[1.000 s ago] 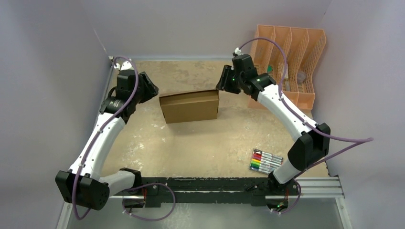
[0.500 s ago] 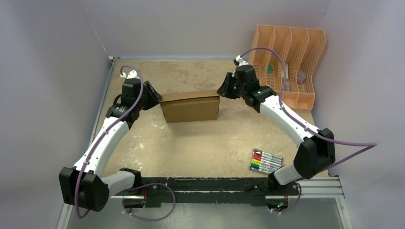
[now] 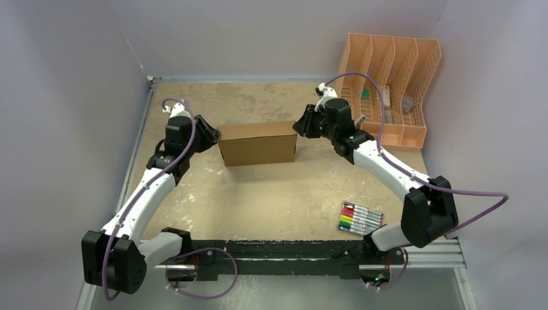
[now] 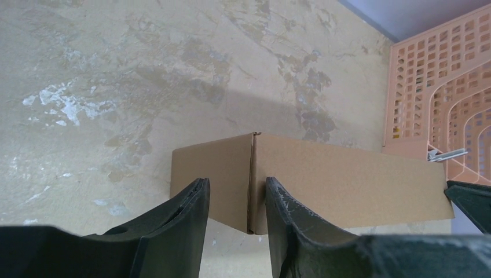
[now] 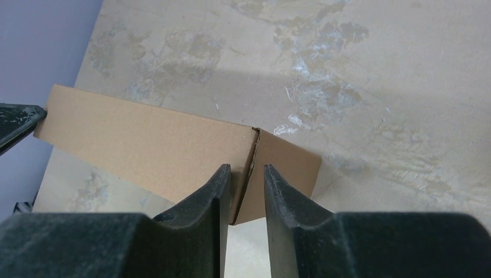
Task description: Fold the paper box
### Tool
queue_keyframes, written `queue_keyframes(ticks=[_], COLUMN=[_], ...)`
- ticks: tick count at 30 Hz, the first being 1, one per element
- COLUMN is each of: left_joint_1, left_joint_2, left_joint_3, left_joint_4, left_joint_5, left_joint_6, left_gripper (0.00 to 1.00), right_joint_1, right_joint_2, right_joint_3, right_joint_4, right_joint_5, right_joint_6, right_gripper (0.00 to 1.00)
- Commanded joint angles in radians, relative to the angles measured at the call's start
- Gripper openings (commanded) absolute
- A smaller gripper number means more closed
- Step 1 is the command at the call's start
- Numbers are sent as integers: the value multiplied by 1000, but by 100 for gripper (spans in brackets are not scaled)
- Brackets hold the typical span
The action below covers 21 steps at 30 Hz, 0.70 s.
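Box (image 3: pixel 257 143): closed brown corrugated cuboid, flat on the table (image 3: pixel 258 200), mid-width, toward the far side. No loose flaps or tabs in any view. My read: fold essentially done, at most squaring or pressing left.

Handling (judgement):
- Light. Will skate on this surface under a one-sided push.
- Stiff across the panels, weak at creases and corners. Hard squeeze will dent it.
- Both wrist views show a vertical seam at a corner, right ahead of the fingers. Don't load that seam.
- Best hold: press the two short ends together, flat on the panels. Or pinch a top panel edge if it has to lift.

Left gripper (image 3: pixel 210 132): at the box's left end, by the upper corner. Narrow gap between fingers (image 4: pixel 185 214), nothing in it. Lined up on the corner edge. Touching or just short, can't tell.

Right gripper (image 3: pixel 302 124): at the box's right end, by the upper corner. Gap between its fingers (image 5: pixel 214 197) narrower yet, nothing held. Contact also unclear.

So the box sits between the two grippers, one per end.

Around it: organizer (image 3: pixel 388 84) at the far right, near the right arm, apart from the box. Markers (image 3: pixel 358 218) by the right base, well apart.
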Motion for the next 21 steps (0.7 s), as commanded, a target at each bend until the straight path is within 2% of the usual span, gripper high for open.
queue_keyframes(ticks=[1,5,13,17,21], left_joint_1=[-4,-4,-4,-4,-4], left_joint_2=[37,46,99,119,115], left_joint_3=[-140,-203,-318,-291,-219], left_joint_4=[-126,-75,66,98,113], left_joint_5=[39,38,50,85,114], left_joint_6=[21,15,-55,-42,-25], left_gripper=[37,30,27,23,25], right_joint_1=[20,17,13,13,13], right_joint_2=[100,137,255,201,179], right_joint_3=[-164,-227,-258,-219,-84], right_joint_4=[-158,-107,-109,-104,-144], right_joint_5=[-38,-48,-79,-137,-207], right_joint_6=[-92,-103,-113,-142,-177], right_gripper=[29,29,28,26,29])
